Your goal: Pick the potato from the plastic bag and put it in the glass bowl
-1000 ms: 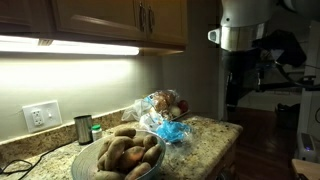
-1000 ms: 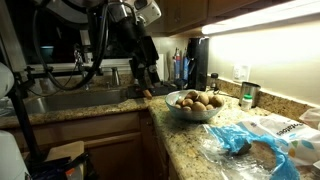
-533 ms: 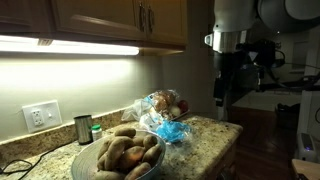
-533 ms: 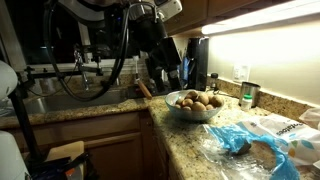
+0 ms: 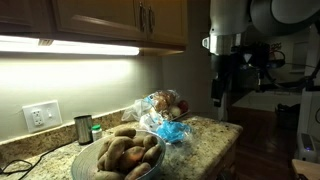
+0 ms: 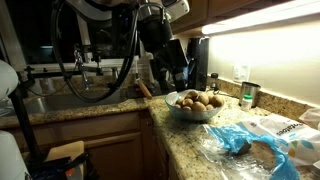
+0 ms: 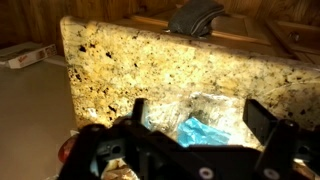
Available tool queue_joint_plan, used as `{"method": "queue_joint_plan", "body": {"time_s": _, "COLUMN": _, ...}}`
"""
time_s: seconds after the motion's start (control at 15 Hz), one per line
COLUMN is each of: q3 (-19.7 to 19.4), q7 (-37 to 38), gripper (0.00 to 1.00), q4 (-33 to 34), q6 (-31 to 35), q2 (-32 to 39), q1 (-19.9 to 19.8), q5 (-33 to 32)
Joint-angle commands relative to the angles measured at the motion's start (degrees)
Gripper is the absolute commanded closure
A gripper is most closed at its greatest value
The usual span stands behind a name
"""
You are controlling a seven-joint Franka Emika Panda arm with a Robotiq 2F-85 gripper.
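- the large round clear glass bowl [image 5: 157, 162] [image 6: 196, 115] stands on the speckled granite bench [image 5: 208, 134] [image 6: 186, 142] and is heaped with brown potatoes [image 5: 124, 150] [image 6: 198, 100].
- the crinkled transparent plastic bag with bright blue patches [image 5: 166, 118] [image 6: 248, 140] lies on the bench just beside the bowl, on the side away from the small dark metal cup [image 5: 83, 128] [image 6: 248, 95]; brownish lumps that look like potatoes show inside it.
- the black robot hand [image 5: 221, 98] [image 6: 180, 82] hangs in the air above the bench edge, apart from the bowl and touching nothing; in an exterior view it is past the bag from the bowl.
- in the wrist view the hand [image 7: 195, 108] has its 2 fingers [image 7: 262, 122] spread wide with nothing gripped, and the bag [image 7: 208, 128] lies on the bench [image 7: 130, 60] below them.
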Motion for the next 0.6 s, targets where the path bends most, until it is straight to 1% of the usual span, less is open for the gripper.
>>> {"method": "queue_joint_plan", "body": {"time_s": 0.0, "q3": 0.5, "q7": 1.7, "gripper": 0.00, "q4": 0.5, "q6": 1.4, "q2": 2.3, "q1": -1.3, "q5": -1.6}}
{"method": "queue_joint_plan", "body": {"time_s": 0.2, "q3": -0.3, "q7": 2.2, "gripper": 0.00, "q4": 1.1, "q6": 3.0, "q2": 3.7, "q1": -2.3, "q5": -1.9}}
{"method": "queue_joint_plan", "body": {"time_s": 0.53, "q3": -2.0, "q7": 1.8, "gripper": 0.00, "q4": 2.6, "q6": 8.2, "q2": 7.3, "q1": -5.0, "q5": -3.1}}
